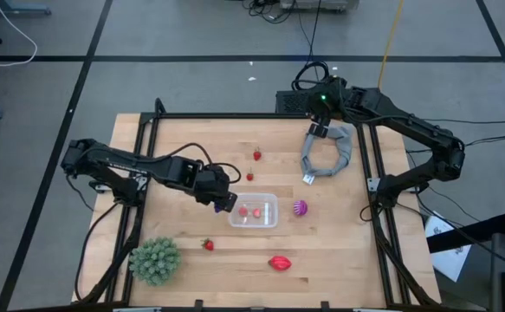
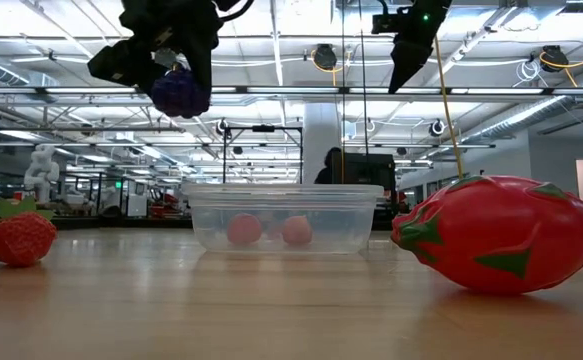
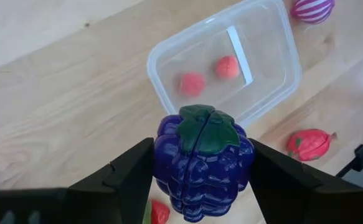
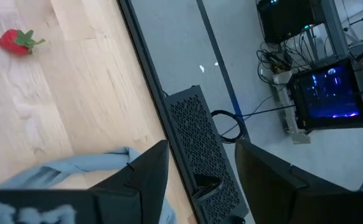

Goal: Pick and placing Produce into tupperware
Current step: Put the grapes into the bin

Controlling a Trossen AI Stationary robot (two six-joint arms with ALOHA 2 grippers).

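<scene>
A dark purple grape bunch [image 3: 203,155] with a green leaf cap hangs high over the table, with my left gripper [image 1: 224,201] shut on it just left of the tupperware [image 1: 254,211]. The clear tub stands on the wood and holds two red berries [image 3: 209,74]. A magenta fruit [image 1: 300,207], a red oval [image 1: 279,262] and three strawberries [image 1: 207,244] lie on the table. My right gripper [image 1: 320,130] stands open high above the far end of a grey cloth ring [image 1: 328,152], with nothing between its fingers. My left gripper pinches the grape bunch by its two opposite sides [image 3: 164,163] between the two fingers. The fingers slant down from the table's left. The bunch [image 2: 181,95] is lifted well clear of the table, with its leaf cap turned toward the wrist.
A big green spiky ball [image 1: 155,260] sits at the near left corner. Black frame rails [image 1: 369,173] run along the table's left and right sides. Bare wood lies between the tub and the near edge.
</scene>
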